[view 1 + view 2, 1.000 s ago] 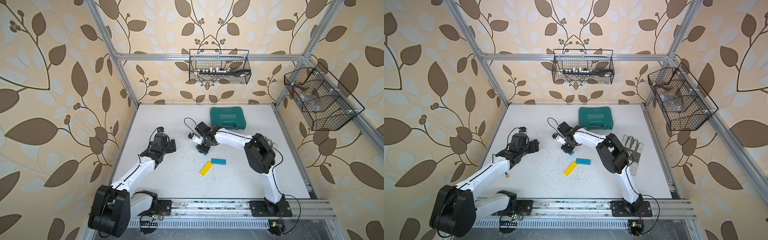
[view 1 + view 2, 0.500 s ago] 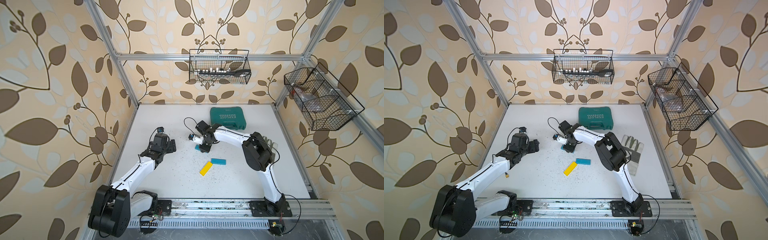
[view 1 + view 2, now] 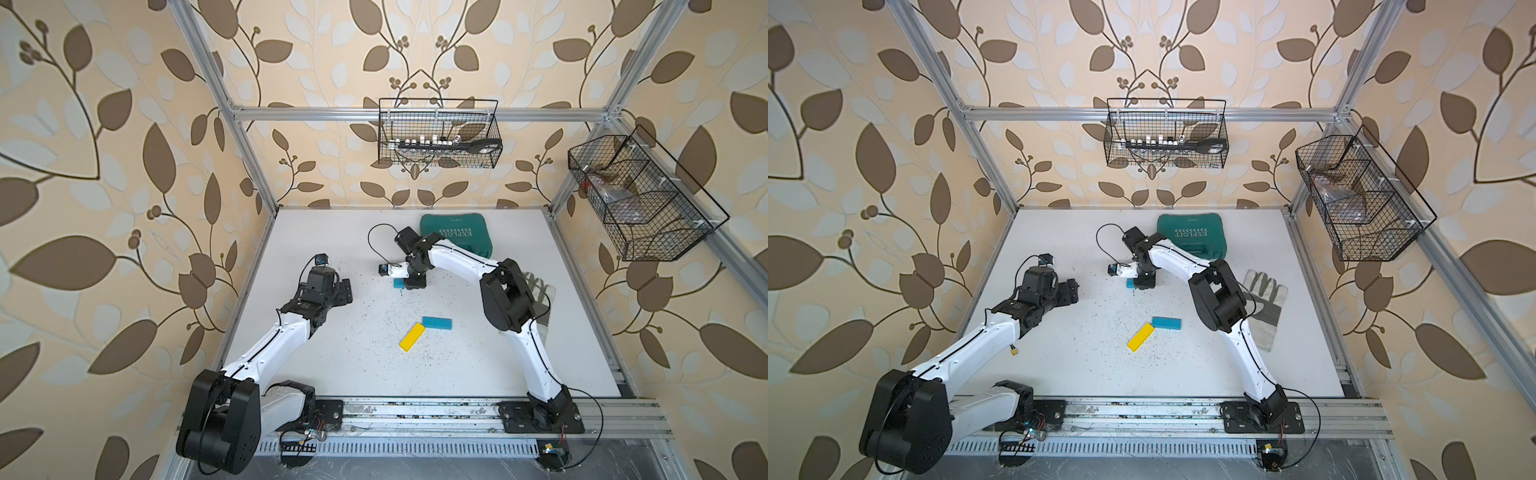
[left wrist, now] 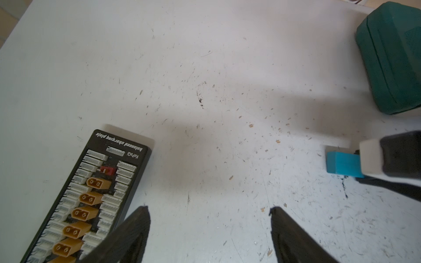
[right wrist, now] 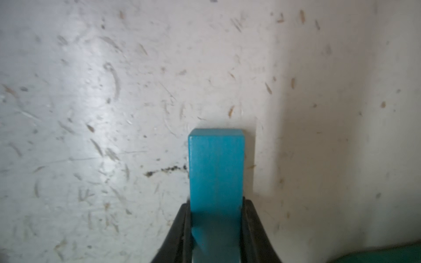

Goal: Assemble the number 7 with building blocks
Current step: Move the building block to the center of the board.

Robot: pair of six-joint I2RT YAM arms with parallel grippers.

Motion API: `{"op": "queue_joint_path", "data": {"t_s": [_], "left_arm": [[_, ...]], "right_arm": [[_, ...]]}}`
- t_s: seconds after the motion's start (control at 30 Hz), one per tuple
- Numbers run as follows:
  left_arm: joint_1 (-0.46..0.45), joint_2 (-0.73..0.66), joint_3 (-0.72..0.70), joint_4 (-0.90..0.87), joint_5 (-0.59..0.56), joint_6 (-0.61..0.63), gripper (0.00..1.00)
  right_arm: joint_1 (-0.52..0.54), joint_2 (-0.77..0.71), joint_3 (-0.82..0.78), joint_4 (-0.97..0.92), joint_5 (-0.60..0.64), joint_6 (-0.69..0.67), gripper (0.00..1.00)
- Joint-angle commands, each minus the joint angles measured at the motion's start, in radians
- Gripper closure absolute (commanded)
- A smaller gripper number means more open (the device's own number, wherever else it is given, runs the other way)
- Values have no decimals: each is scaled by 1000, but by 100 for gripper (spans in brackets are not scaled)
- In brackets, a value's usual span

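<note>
The white, scuffed table [image 3: 457, 374] fills the floor of the cell, flecked with dark and tan specks. Two white-and-black arms reach in from the rail at its near edge. At the far edge lies the dark-green tool case [image 3: 455, 232], lid shut, with the right arm's forearm crossing in front of it. A grey work glove [image 3: 1266, 307] lies flat beside the right arm's elbow, partly hidden by it. A black balanced charging board [image 4: 91, 193] with yellow and white connectors lies on the table just beside the left end effector [image 4: 208, 210], whose two dark fingers stand spread apart over bare table, gripping nothing. The right end effector [image 5: 216, 205] is near the middle of the table, a little short of the tool case, and is closed on one end of a teal-blue block [image 5: 216, 164]; its fingers press the block's two long sides and the free end juts out ahead. Whether that block rests on the table or is just clear of it cannot be told. Nearer the rail, well apart from it, the second teal-blue block [image 3: 436, 323] lies flat and crosswise. The yellow block [image 3: 412, 337] lies slanted, its far corner touching or almost touching the end of the second teal-blue block that faces the left arm.
</note>
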Motion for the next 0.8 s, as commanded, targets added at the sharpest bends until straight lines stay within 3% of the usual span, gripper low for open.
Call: {"op": "queue_joint_path", "data": {"t_s": [0.0, 0.53, 0.77], "left_arm": [[13, 4, 18, 11, 2, 11, 15], [13, 6, 20, 11, 7, 13, 14], [14, 3, 17, 11, 1, 10, 14]], "right_arm": [[-26, 37, 33, -103, -17, -86, 74], [18, -48, -140, 4, -40, -52, 69], [15, -86, -141, 46, 10, -10, 22]]}}
